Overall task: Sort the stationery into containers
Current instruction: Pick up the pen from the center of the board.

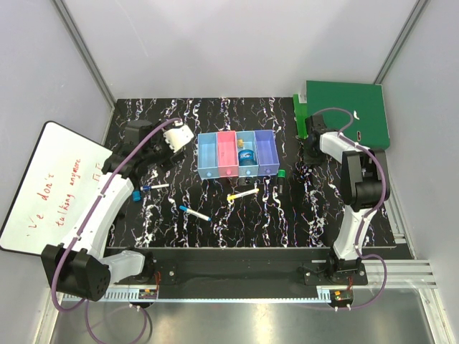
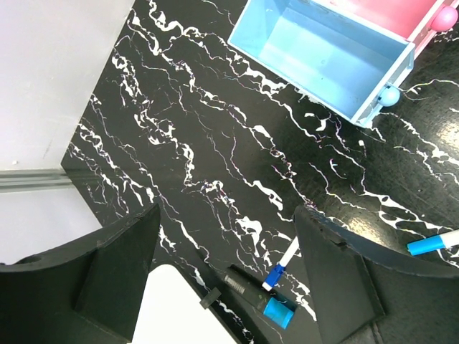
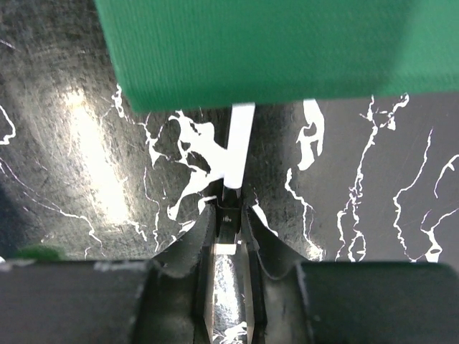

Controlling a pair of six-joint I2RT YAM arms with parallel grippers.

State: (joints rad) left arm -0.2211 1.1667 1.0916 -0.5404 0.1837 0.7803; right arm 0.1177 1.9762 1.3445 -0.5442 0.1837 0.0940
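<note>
Loose pens: yellow-and-white pen [image 1: 242, 193] and blue-capped white marker [image 1: 194, 213] lie unsorted on the table [image 1: 172, 236], nearest my bases;
Containers [image 1: 226, 154]: four joined bins at mid-table; the round blue object [image 1: 246, 155] sits in the third;
Left gripper [image 2: 228, 211]: fingers spread wide, grasping nothing; it hovers high above bare table, behind a thin blue-tipped pen [image 2: 281, 266];
Right gripper [image 3: 228, 215]: clenched on the dark end of the small grey-white stick [image 3: 239, 147];
Green folder [image 3: 287, 50]: covers the stick's far end; hence my pinch on the exposed end, likely to draw it out.

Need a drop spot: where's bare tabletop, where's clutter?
Bare: the table strip behind the bins, up to its back edge; also near-right, between the yellow pen and the right arm. Crowded: in front of the bins, around the blue-capped marker and green-capped marker.
</note>
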